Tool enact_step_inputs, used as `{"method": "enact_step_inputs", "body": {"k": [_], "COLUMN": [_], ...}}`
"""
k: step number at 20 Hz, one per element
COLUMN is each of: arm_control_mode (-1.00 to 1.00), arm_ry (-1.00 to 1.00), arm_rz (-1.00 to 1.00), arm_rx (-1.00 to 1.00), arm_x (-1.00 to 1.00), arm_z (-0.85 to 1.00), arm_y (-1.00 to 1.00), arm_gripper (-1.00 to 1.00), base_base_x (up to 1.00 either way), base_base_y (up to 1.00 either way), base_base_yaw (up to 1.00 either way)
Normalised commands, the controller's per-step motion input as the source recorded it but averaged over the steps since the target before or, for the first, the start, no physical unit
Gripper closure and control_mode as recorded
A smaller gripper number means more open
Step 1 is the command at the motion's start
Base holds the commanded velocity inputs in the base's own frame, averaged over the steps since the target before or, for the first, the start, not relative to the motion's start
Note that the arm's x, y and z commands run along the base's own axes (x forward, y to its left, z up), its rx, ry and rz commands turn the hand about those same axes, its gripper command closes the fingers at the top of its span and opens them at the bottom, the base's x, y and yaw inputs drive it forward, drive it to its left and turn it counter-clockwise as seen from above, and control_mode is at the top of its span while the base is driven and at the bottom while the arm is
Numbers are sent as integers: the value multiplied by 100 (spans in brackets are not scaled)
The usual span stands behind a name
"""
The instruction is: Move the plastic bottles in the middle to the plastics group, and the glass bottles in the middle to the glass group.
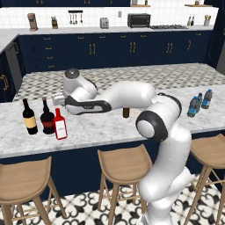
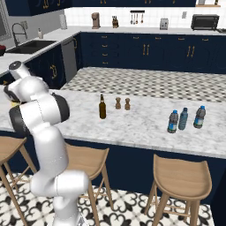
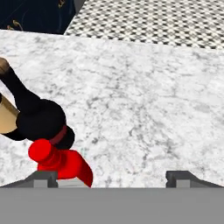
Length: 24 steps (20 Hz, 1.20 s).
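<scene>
The flat red bottle (image 1: 60, 125) with its white label stands upright right beside the squat red-labelled wine bottle (image 1: 47, 117) and the tall yellow-labelled one (image 1: 29, 117) at the counter's left end. My gripper (image 1: 56, 101) hovers just above them, open and holding nothing. In the hand view the red bottle's cap (image 3: 44, 151) sits by my left fingertip (image 3: 43, 177), outside the gap, with the squat bottle (image 3: 42, 119) behind it. The slim brown bottle (image 2: 102, 107) stands alone mid-counter. Three blue-labelled water bottles (image 2: 183, 118) cluster at the right end.
Two small wooden shakers (image 2: 122, 103) stand just behind the brown bottle. Wooden stools (image 1: 123, 163) line the marble counter's near edge (image 1: 88, 145). A patterned floor strip separates this island from the dark blue cabinets behind.
</scene>
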Motion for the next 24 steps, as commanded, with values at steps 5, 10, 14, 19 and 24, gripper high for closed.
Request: {"method": "enact_step_inputs", "body": {"k": [5,10,14,19,24], "arm_control_mode": [-100,-100,-100,-100,-100], "arm_ry": [2,14,13,19,18], "arm_rz": [-16,-18,-15,-7,-1], "arm_rx": [0,0,0,0,0], "arm_x": [-31,-3,0,13,18], "arm_z": [0,2,5,17,9], "arm_y": [-99,-97,-91,-84,-79], "arm_gripper": [-100,-100,-100,-100,-100], "base_base_x": [0,0,0,0,0], "base_base_y": [0,0,0,0,0], "base_base_yaw": [0,0,0,0,0]}}
